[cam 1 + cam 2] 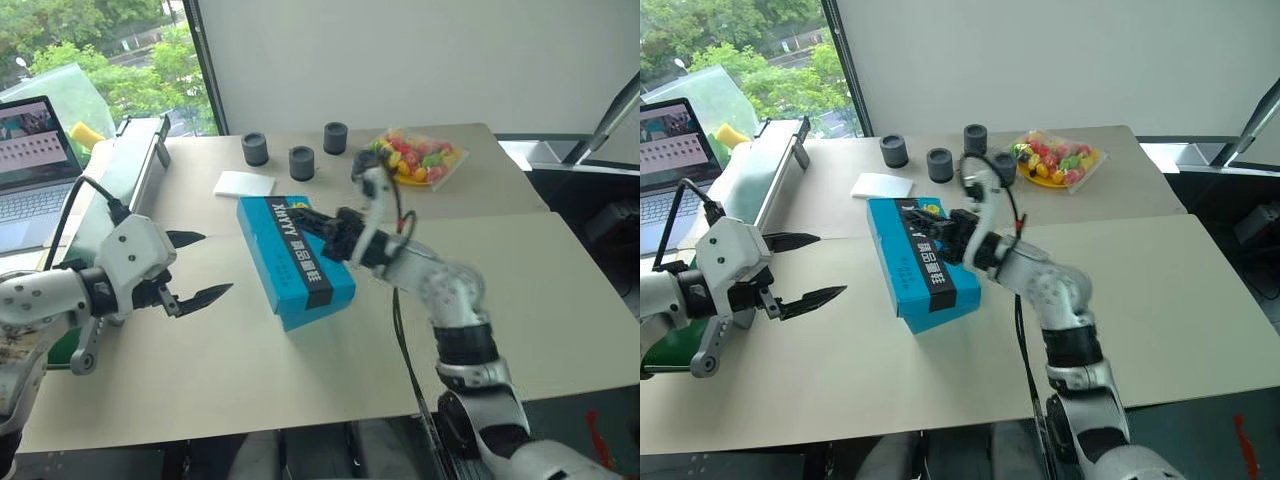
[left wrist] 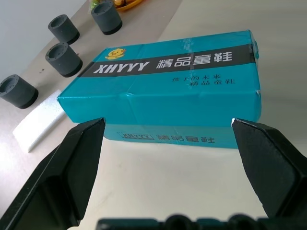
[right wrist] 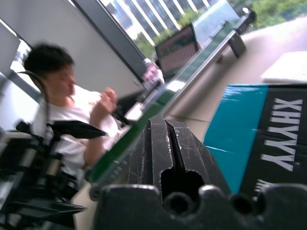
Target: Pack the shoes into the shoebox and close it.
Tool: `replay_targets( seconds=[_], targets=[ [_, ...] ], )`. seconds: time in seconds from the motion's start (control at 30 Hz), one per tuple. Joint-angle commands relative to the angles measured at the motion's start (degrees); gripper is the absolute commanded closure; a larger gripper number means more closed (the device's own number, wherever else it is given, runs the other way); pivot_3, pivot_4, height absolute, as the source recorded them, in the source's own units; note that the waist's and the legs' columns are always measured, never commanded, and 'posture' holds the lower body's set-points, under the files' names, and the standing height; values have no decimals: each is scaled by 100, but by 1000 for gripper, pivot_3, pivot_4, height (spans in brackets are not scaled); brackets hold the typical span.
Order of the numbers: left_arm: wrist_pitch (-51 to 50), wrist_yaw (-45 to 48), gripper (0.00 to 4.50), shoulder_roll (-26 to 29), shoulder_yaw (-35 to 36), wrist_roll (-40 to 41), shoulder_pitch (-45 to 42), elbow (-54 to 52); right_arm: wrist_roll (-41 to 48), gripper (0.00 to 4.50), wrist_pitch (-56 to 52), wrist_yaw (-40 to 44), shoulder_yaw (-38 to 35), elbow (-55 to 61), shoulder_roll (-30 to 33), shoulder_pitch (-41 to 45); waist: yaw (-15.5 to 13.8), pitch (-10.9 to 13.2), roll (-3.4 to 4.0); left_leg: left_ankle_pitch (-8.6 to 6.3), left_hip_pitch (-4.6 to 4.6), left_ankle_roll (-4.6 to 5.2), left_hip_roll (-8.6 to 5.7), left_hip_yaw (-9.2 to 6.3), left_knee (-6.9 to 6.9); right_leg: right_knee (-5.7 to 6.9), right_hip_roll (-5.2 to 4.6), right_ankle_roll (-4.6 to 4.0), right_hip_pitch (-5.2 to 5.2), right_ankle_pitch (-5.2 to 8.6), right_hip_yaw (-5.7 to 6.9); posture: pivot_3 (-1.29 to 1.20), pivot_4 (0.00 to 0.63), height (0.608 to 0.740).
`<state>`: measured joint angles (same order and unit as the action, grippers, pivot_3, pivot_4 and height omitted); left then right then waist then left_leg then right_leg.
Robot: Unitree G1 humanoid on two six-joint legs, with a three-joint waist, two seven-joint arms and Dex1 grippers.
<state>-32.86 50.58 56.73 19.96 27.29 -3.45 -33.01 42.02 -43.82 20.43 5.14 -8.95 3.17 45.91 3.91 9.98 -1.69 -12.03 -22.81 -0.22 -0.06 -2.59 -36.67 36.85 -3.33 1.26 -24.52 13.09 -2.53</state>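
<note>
Blue card: the shoebox (image 1: 294, 260) lies on the tan table (image 1: 520, 290), roughly mid-table, lid down flat; the shoes are not seen, presumably inside.
Long axis: runs from the far-left end, near the flat white pad (image 1: 243, 183), toward the near-right corner, skewed to the table edge. The black lettered band on the lid follows that axis.
Right gripper (image 1: 312, 224): fingers pressed together, nothing between them, held over the far part of the lid. Well above it, not touching.
Left gripper (image 1: 196, 268): jaws spread wide and empty, hovering just beside the box's long left wall, apart from it. In the left wrist view that wall sits framed between the two fingers.
Neighbours: four dark cylinders (image 1: 301, 162) and a bag of coloured sweets (image 1: 418, 160) stand beyond the box, well apart from it.
Stage (judgement): lid looks shut; perhaps a final press or check remains.
Risk one: a sideways push from the shut right fingers could slide the light box, since nothing braces it.
Risk two: if the lid is not fully seated, pressing at one end may lift the other end.
Risk three: left jaws closing on the walls could dent the thin card.
</note>
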Motion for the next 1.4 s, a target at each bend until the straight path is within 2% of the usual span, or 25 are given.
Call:
replay_targets(
  seconds=[0.03,0.23,0.4,0.6,0.87,1.0,1.17,1.3,1.4],
  targets=[
    [-13,-87,0,5,151,18,10,-151,-907,4422,689,416,592,-815,-193,576,-3,0,0,-1,-1,-1,0,0,0,1,-2,0,-1,0,0,0,150,731],
    [-138,-187,0,3,307,43,134,-316,-2173,4422,1333,1191,1548,-2041,-361,936,-22,-1,-1,-12,-10,-19,-2,-6,0,1,-9,1,-9,-1,4,0,150,731],
    [-293,-277,0,-20,512,82,311,-507,-2949,4422,1844,1418,1815,-2968,-573,1116,8,-2,-4,-16,0,-27,0,-10,-1,7,-7,1,-6,-1,3,0,150,731],
    [-439,-336,0,-48,699,129,476,-692,-3263,4422,2143,1585,1573,-3486,-792,1222,14,-2,-3,-18,49,-29,1,-15,-1,14,0,-5,33,1,0,0,150,731],
    [-604,-395,0,-45,946,241,685,-929,-3671,4422,2408,1400,1384,-4284,-857,1374,11,-5,-2,-17,65,-30,0,-17,-1,20,0,-7,44,1,0,0,150,731],
    [-649,-427,0,-46,971,271,715,-984,-3592,4422,2407,1509,1093,-4312,-738,1497,1,-6,-2,-16,78,-31,2,-14,-1,22,3,-8,53,1,0,0,150,731],
    [-586,-613,0,-153,867,101,772,-956,-3068,4422,2026,1832,385,-3757,-495,1697,-55,-5,-2,-14,63,-33,0,-14,-6,21,2,-9,48,1,5,0,150,731],
    [-693,-1029,0,-529,861,153,737,-954,-2526,4422,1295,2154,-95,-2885,-243,1708,-52,-3,0,-15,34,-34,0,-15,-6,17,0,-10,23,0,6,0,150,731],
    [-693,-1327,0,-784,800,58,773,-999,-2176,4422,719,2028,-465,-2313,-103,1696,-4,-3,1,-21,10,-41,4,-21,-4,14,2,-10,1,0,7,0,150,731]
  ],
)
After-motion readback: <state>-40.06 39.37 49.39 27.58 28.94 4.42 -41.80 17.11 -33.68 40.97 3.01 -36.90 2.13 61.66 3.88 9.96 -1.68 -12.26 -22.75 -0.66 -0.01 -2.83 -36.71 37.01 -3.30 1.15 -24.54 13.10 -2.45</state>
